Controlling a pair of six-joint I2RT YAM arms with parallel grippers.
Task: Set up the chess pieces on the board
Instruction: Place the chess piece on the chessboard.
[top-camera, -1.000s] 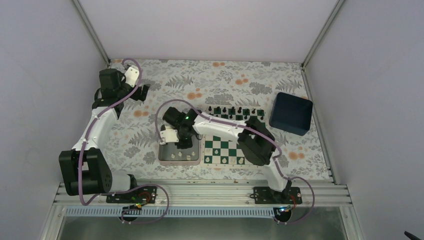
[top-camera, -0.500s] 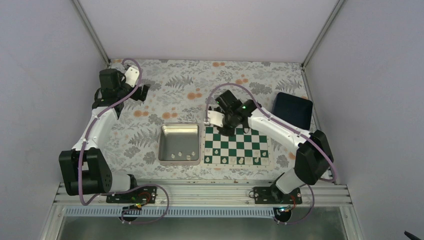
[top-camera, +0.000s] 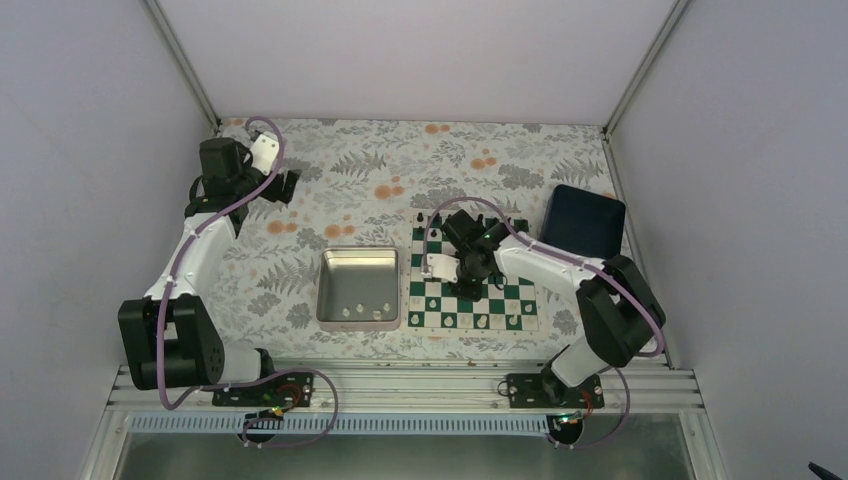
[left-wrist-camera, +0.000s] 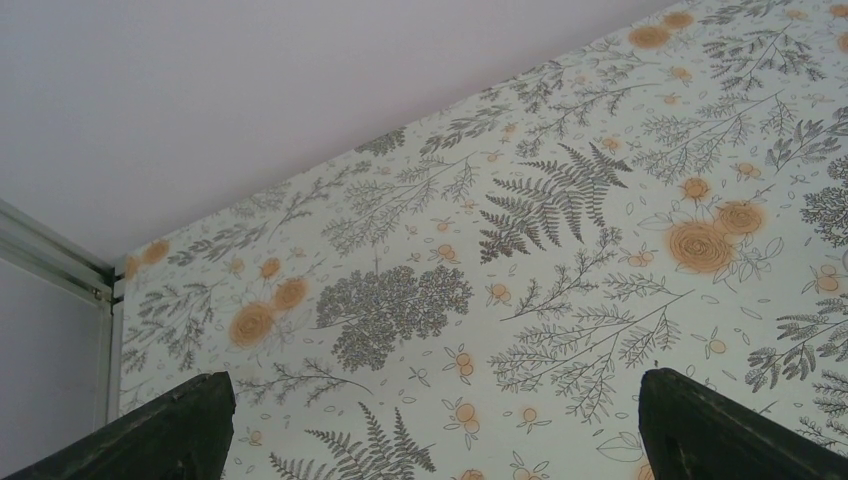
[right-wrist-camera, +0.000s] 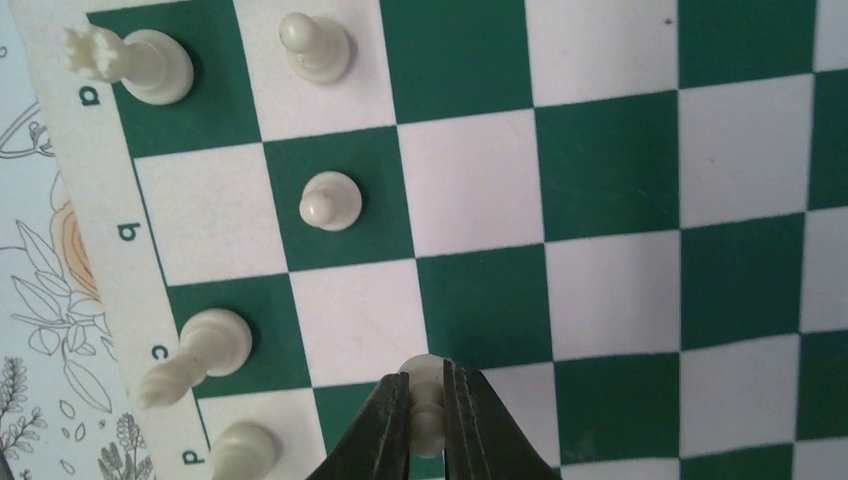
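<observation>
A cream pawn (right-wrist-camera: 424, 368) is pinched between the fingers of the right gripper (right-wrist-camera: 428, 395), which are closed to a narrow gap on the pawn's neck. The pawn is held upright, its long axis in line with the fingers, its round head toward the wrist camera and its base toward the board (top-camera: 497, 293). It is held over the boundary between a white and a green square, in the second column in from the lettered border. Whether its base touches the board cannot be told.

Other white pieces (right-wrist-camera: 331, 200) are seen standing near that border: a crowned one on the square by "a", a pawn beside it, one pawn a column inward by "b", a taller one by "c" and another by "d".

From above, black pieces (top-camera: 418, 217) are lined along the far edge of the board and white ones along its near edge. A metal tray (top-camera: 330, 290) with a few small white pieces in it lies just left of the board, and a blue box (top-camera: 583, 226) sits to the far right.

The left gripper (left-wrist-camera: 430, 430) is held well apart from the board, over the flowered tablecloth (left-wrist-camera: 560, 200), its fingers (left-wrist-camera: 170, 430) spread wide with nothing between them.
</observation>
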